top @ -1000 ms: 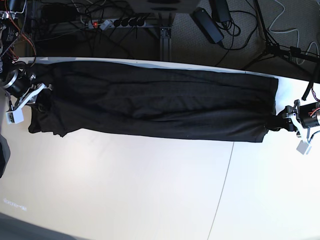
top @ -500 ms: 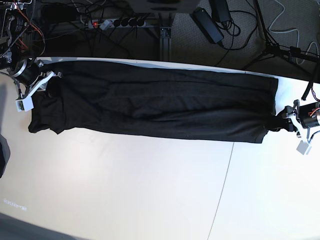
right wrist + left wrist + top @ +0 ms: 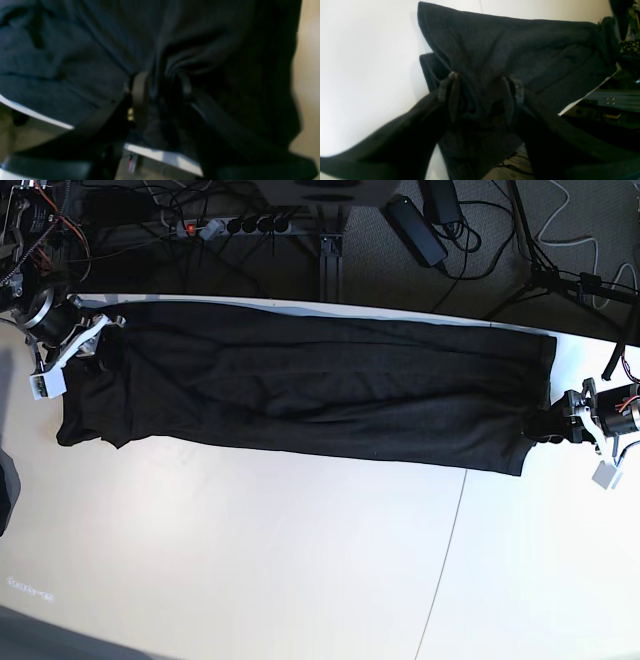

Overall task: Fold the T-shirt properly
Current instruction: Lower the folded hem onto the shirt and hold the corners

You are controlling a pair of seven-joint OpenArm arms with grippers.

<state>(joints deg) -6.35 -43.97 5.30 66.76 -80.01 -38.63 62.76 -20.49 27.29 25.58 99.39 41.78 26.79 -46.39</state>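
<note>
— Across the white table (image 3: 300, 560), at the far edge: black T-shirt (image 3: 320, 395) stretched into one long band, plain side up, lying flat between two arms

— And at the ends?

— At the base view's right: left gripper (image 3: 556, 423) opening at a bunched corner of cloth, fingers (image 3: 450, 96) parted at a thick fold. At the base view's left: right gripper (image 3: 97, 345) closing on gathered cloth near the table's back rim, fingers (image 3: 140, 95) still part open over the wad

— Any slack?

— Some creasing at the sleeve end, near the right gripper
</note>
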